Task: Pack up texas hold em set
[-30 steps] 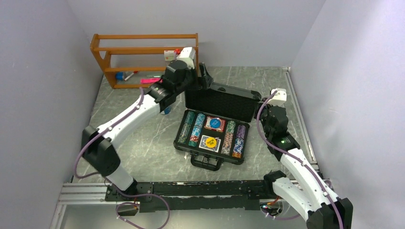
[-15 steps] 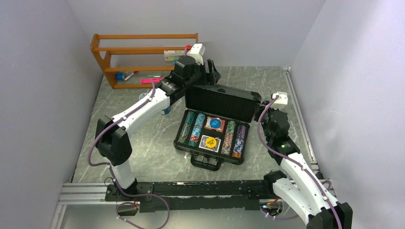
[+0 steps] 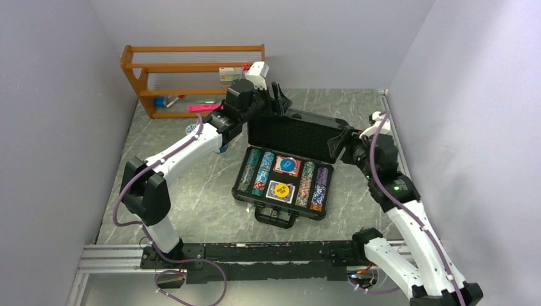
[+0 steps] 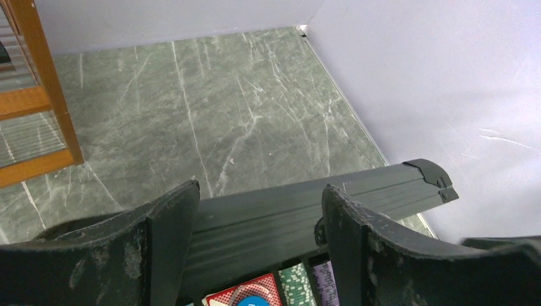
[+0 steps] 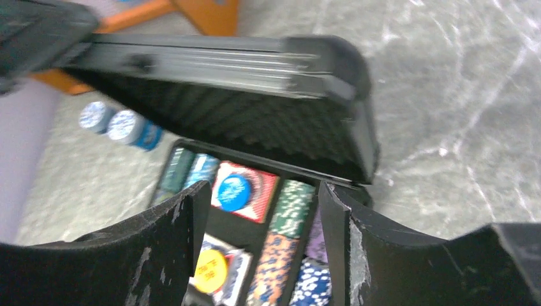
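The black briefcase (image 3: 281, 204) lies open at mid-table, its foam-lined lid (image 3: 293, 135) standing up at the back and its handle (image 3: 275, 218) toward me. Inside are striped chip stacks (image 3: 256, 172), a red deck (image 3: 288, 166) and a blue deck with the yellow dealer button (image 3: 281, 189) on it. My left gripper (image 3: 279, 100) is open just behind the lid's top edge (image 4: 287, 210), which shows between its fingers (image 4: 172, 223). My right gripper (image 3: 344, 144) is open beside the lid's right end, and looks down over the chips (image 5: 290, 204) with nothing between its fingers (image 5: 338, 223).
A wooden shelf (image 3: 191, 70) with small items stands at the back left. Two round blue-and-white tubs (image 5: 118, 124) sit left of the case, partly hidden by my left arm in the top view. Walls close in on both sides and at the back.
My right gripper has opened and risen toward the lid's right end. My left gripper has moved right, behind the lid's top edge, and its fingers have narrowed a little.
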